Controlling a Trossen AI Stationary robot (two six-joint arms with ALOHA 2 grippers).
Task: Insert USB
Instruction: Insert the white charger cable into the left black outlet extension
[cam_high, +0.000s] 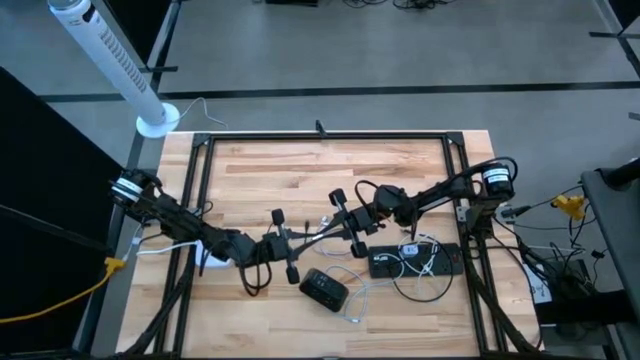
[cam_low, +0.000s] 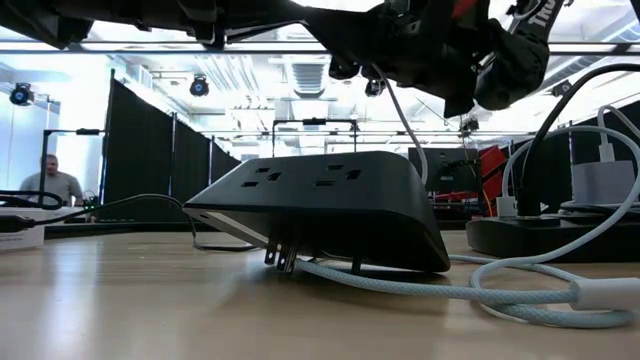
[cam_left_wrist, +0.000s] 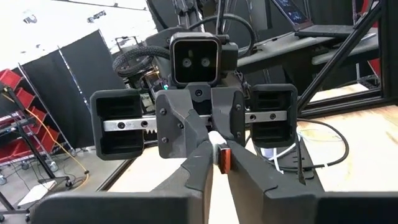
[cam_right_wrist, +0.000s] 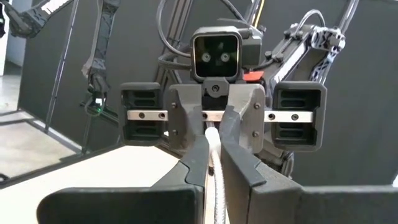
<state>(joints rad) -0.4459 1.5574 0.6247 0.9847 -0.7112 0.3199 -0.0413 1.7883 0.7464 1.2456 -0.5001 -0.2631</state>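
I have the white USB cable (cam_high: 322, 231) strung between my two grippers above the middle of the table, and each wrist camera faces the other arm head-on. My left gripper (cam_high: 290, 243) is clenched on the cable's plug end: in the left wrist view an orange-tipped connector (cam_left_wrist: 224, 159) sits pinched between my fingers (cam_left_wrist: 200, 163). My right gripper (cam_high: 347, 225) is clamped on the pale braided cord (cam_right_wrist: 216, 163), which runs up between its fingers (cam_right_wrist: 200, 151) in the right wrist view. I can read no brand or lettering on the plug or cord; a small white label on the black power strip (cam_high: 415, 261) is too tiny to make out. The black charging hub (cam_high: 324, 289) lies on the wood near the front edge, just below the left gripper; in the low view it (cam_low: 320, 205) rests tilted, prongs under it, with the light cable (cam_low: 470, 290) curling beside it. The power strip sits to the right of the hub, with white leads looped around it. The back half of the wooden table (cam_high: 320, 165) is bare, bounded by the black frame (cam_high: 200, 160). A person (cam_low: 55, 180) sits far off in the room.
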